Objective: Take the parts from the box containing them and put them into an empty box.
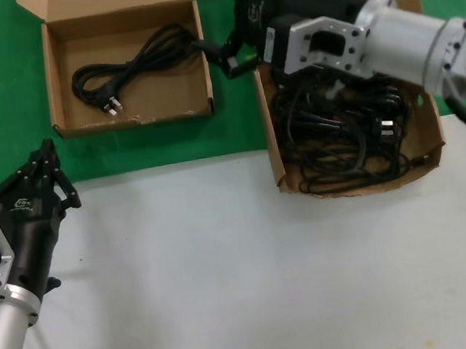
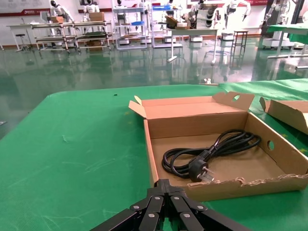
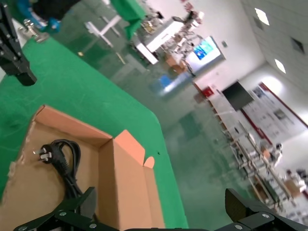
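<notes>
1 power cord [image 1: 127,70] lies coiled on the floor of the shallow cardboard box [image 1: 59,68] on the green cloth, its plug toward the front edge, while a tangle of remaining cords [image 1: 339,133] fills the second box [image 1: 274,149] on the robot's right, which straddles the border between green cloth and the white tabletop [image 1: 227,268]. The right gripper [image 1: 232,57] reaches across from above the full box and hangs over the gap between the 2 boxes, right at the near wall of the receiving box, the cord's loop just beside its fingertips; its wrist view shows the jaws spread wide with nothing between them, which suggests a cord just delivered rather than one in transit. The forearm lies nearly level, slanting across the full box and hiding its back lid. The left gripper [image 1: 47,166] is parked low over the white tabletop, pointed toward the receiving box, fingertips drawn together in a closed point, holding nothing.
</notes>
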Robot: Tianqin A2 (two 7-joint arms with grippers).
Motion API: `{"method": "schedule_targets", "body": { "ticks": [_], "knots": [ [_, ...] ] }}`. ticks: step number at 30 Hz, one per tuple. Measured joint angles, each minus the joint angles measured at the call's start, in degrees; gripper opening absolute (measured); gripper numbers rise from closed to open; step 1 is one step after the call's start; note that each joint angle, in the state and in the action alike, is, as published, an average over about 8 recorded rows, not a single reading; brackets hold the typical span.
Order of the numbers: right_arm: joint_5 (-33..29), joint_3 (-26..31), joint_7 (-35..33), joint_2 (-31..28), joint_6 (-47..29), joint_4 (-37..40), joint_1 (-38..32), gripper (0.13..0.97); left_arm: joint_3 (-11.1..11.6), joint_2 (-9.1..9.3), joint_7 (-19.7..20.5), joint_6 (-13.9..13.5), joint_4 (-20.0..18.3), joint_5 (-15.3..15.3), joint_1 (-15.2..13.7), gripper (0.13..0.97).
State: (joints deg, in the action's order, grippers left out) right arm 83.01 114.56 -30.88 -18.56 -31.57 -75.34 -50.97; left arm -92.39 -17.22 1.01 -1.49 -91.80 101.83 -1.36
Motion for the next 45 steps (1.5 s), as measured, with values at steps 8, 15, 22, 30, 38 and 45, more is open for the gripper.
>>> {"method": "schedule_targets", "body": {
  "ticks": [8,15,22,30,38,45],
  "knots": [
    [2.2,-2.5,3.4,0.2,3.5,-1.8,5.7,0.955,0.1,0.0,-0.1,0.2,0.0,0.1,0.2,0.162],
    [4.3,-4.8,6.5,0.3,6.7,-3.5,10.8,0.962,0.2,0.01,-0.2,0.3,0.0,0.3,0.3,0.204],
    [6.3,-7.1,9.6,0.4,9.9,-5.1,15.9,0.966,0.2,0.01,-0.3,0.5,0.0,0.4,0.4,0.279],
    [8.6,-9.8,13.2,0.6,13.5,-7.0,21.8,0.966,0.3,0.01,-0.4,0.6,0.1,0.6,0.6,0.443],
    [10.9,-12.4,16.7,0.7,17.1,-8.9,27.7,0.966,0.4,0.02,-0.5,0.8,0.1,0.7,0.7,0.631],
    [13.0,-14.7,19.9,0.9,20.3,-10.5,32.8,0.966,0.5,0.02,-0.7,1.0,0.1,0.8,0.9,0.763]
  ]
}}
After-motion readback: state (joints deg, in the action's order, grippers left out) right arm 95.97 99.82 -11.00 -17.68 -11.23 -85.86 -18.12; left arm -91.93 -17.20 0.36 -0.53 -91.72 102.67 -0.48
